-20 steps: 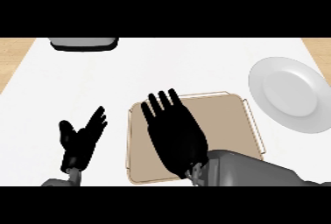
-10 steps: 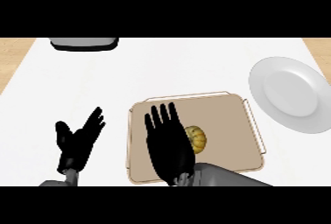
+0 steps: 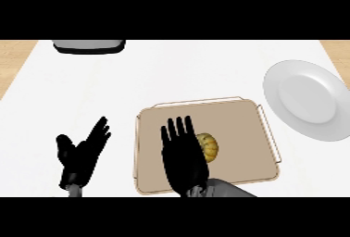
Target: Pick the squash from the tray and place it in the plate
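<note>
A yellow-brown ribbed squash [image 3: 209, 147] lies in the near middle of the tan tray [image 3: 232, 120]. My right hand [image 3: 183, 157] hovers over the tray's near left part with straight fingers pointing away; it covers the squash's left side. It holds nothing. The white plate [image 3: 308, 104] sits to the right of the tray, beyond its right rim. My left hand [image 3: 82, 155] rests open on the left, fingers up, off the tray.
A dark grey container [image 3: 89, 45] with a pale inside stands at the counter's far left edge. Wooden floor shows past the white counter at both far corners.
My right hand has drawn back toward the near left of the tray, uncovering the squash that it hid a second ago. The left hand has barely shifted.
</note>
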